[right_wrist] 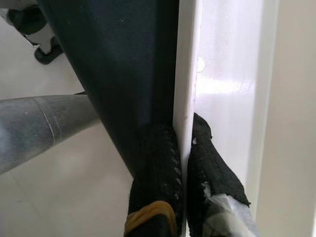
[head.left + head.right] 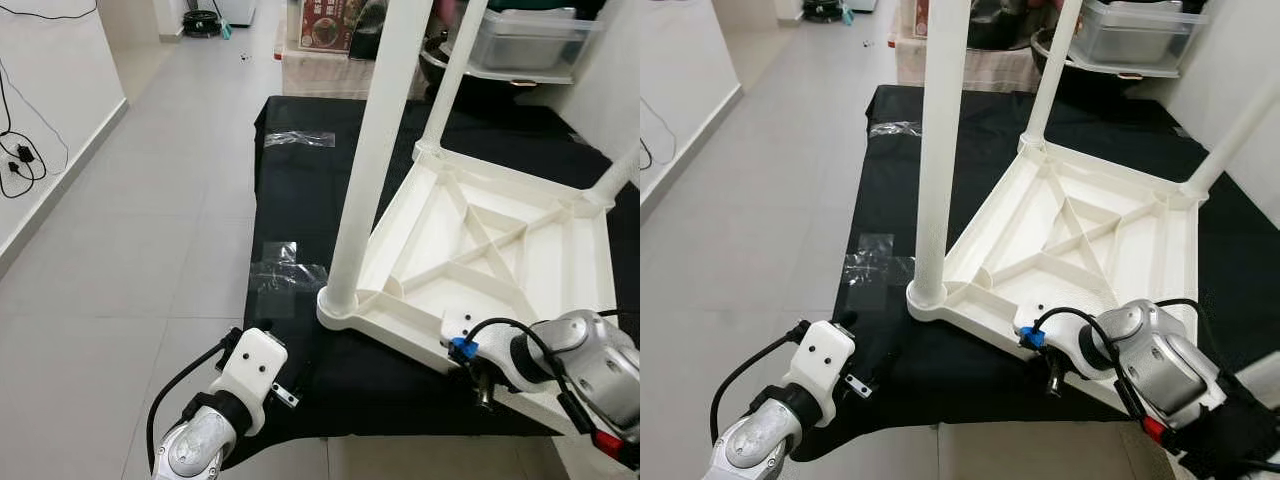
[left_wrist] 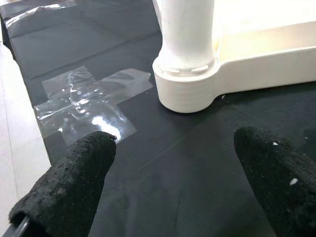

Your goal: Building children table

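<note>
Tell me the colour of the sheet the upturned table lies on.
Black, seen best in the left eye view: the sheet under the white table.

Left arm: low at the robot's left, silver forearm angled up and forward, white wrist block at its end.
Left hand (image 3: 173,177): its two black fingers (image 3: 69,187) spread wide apart, nothing between them.
Right arm: silver, bent inward from the right, black cable looped over the wrist.
Right hand (image 1: 183,163): fingers (image 1: 212,173) pinched together on a thin white edge.
</note>
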